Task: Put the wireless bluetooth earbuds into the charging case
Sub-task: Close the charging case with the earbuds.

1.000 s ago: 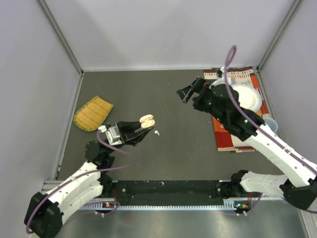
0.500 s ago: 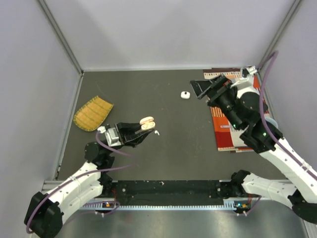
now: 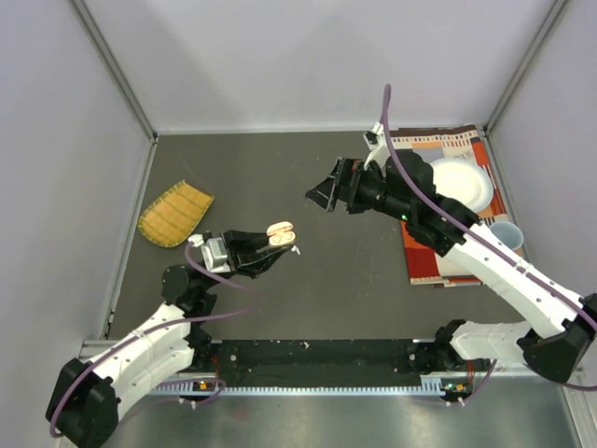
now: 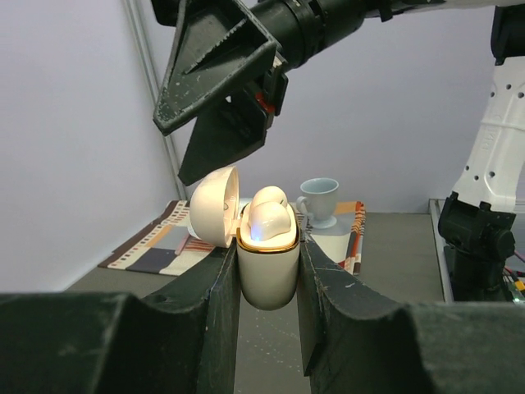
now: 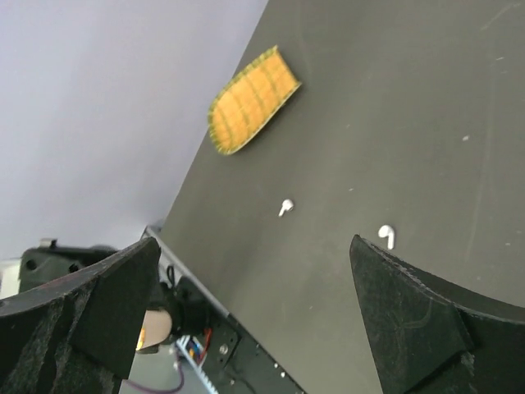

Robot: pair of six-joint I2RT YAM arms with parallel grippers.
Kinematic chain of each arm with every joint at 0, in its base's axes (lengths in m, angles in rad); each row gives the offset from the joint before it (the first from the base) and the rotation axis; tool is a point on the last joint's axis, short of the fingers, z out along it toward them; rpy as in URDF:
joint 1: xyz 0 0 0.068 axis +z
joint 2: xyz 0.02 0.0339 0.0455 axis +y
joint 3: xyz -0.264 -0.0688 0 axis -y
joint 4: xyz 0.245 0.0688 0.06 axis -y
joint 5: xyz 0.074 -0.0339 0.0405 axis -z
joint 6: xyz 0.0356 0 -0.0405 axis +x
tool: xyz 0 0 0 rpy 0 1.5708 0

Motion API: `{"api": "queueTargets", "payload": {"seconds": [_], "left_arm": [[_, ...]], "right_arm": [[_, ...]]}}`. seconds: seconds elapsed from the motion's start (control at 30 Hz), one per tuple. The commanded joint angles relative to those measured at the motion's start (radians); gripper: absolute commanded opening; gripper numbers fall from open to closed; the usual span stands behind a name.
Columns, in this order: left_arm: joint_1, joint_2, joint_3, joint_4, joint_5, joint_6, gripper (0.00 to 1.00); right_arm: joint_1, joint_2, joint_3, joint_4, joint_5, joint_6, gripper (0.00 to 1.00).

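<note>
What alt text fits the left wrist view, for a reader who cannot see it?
The left hand grips an open cream charging case upright between its dark fingers, lid flipped back, no earbud seated inside. The right hand hangs open above it; a cup and a striped mat sit beyond.

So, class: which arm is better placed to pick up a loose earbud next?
Right. The left gripper is shut on the open charging case, so it is busy. The right gripper is open and empty above the table, with two white earbuds lying loose in its wrist view.
</note>
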Motion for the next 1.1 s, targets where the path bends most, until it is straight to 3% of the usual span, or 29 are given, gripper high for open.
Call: {"api": "queueTargets", "payload": {"seconds": [0.0,0.37,0.6,0.73,0.9,1.07], "left_arm": [[-0.003,0.010,0.030,0.026,0.043,-0.036,0.00],[-0.014,0.071,0.072,-0.026,0.057,-0.037,0.00],[-0.019,0.119,0.086,-0.029,0.034,-0.048,0.00],[-0.019,0.154,0.096,-0.058,-0.008,-0.083,0.00],[-0.019,0.200,0.151,-0.171,-0.120,-0.183,0.00],[-0.017,0.277,0.303,-0.504,-0.175,-0.238,0.00]], "right_arm": [[-0.006,0.052,0.080,0.025,-0.197,-0.027,0.99],[0.042,0.152,0.082,-0.004,-0.303,-0.085,0.99],[0.102,0.084,-0.062,-0.023,-0.285,-0.138,0.99],[0.102,-0.030,-0.158,-0.026,-0.103,-0.119,0.99],[0.099,-0.132,-0.245,-0.033,0.250,-0.040,0.99],[0.063,-0.196,-0.290,-0.069,0.335,-0.001,0.99]]}}
